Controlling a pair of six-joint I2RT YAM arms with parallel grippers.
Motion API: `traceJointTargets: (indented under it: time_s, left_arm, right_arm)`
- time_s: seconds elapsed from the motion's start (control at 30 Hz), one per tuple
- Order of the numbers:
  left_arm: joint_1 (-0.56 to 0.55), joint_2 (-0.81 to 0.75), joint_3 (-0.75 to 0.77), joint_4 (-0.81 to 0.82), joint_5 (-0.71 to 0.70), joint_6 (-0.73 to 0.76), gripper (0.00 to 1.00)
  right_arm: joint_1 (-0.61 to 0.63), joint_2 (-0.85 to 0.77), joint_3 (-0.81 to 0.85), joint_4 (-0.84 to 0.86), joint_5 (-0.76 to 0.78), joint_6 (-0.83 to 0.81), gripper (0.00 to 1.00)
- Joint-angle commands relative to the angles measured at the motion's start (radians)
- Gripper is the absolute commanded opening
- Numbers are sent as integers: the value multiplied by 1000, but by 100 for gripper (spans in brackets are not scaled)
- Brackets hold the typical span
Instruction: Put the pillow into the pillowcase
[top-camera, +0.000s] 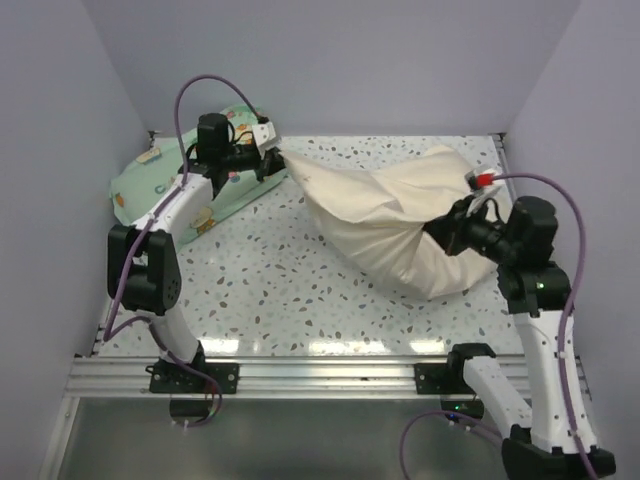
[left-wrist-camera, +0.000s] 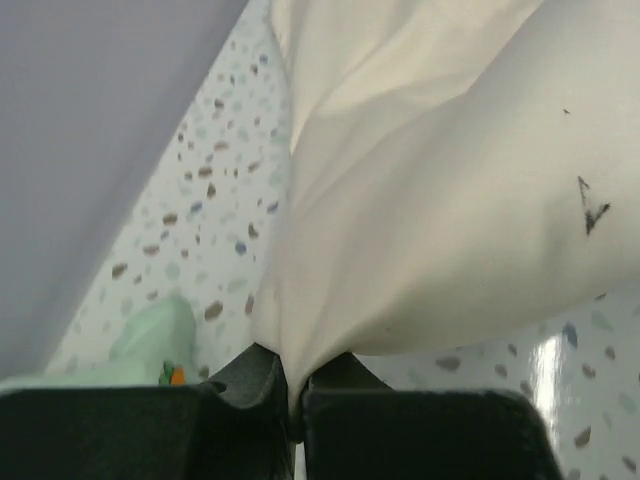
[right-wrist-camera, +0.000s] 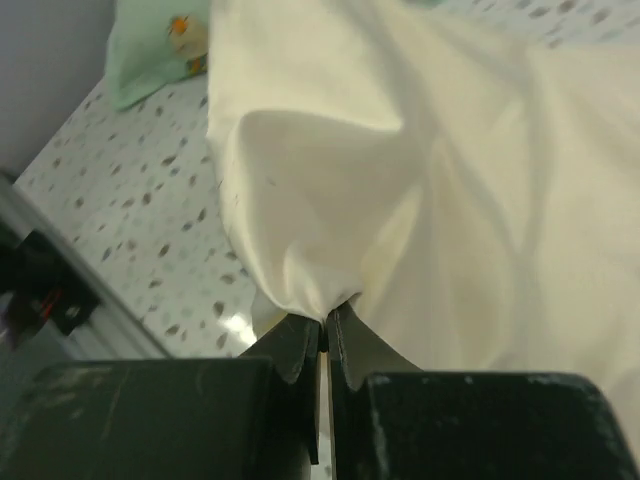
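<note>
The green pillow (top-camera: 150, 185) lies at the far left of the table (top-camera: 270, 290) and takes no part in this step. Just right of it, the left gripper (top-camera: 272, 160) is pressed together on the far-left corner of the pillowcase (top-camera: 380, 215), with the cloth gathered to a point between its jaws. The pillowcase spans the middle of the table from that corner to the near right. It is empty and billowing, and its lower bulk rests on the table. The pillow is the green one at the far left, outside the pillowcase. On the right, the right gripper (top-camera: 440, 232) pinches a fold on the near-right side of the pillowcase, jaws closed on cloth. Which end is open cannot be told. Step in hand, as judged: spread out the empty pillowcase. Hold both pinches firm. Raise the grippers together. Do not pull them apart sharply, since thin cloth can slip from the jaws. Count: green pillow, one; pillowcase, one; grippers, two, both gripping the pillowcase.
</note>
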Motion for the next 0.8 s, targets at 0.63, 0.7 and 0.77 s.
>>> traceJointTargets:
  time_s: [0.63,0.7,0.77]
  left_arm:
    - [209,-25,270,-1125,-185,784,81]
    - [71,-88,93,-913,-262,508,83]
    - [-3,-189,-52,-704,-308,313,85]
  right_arm:
    - [401,279,-73,-66,360,-274,99]
    - [257,416,-27,-63,331,-309,99]
    - [173,515,24,-86,349,-349,98]
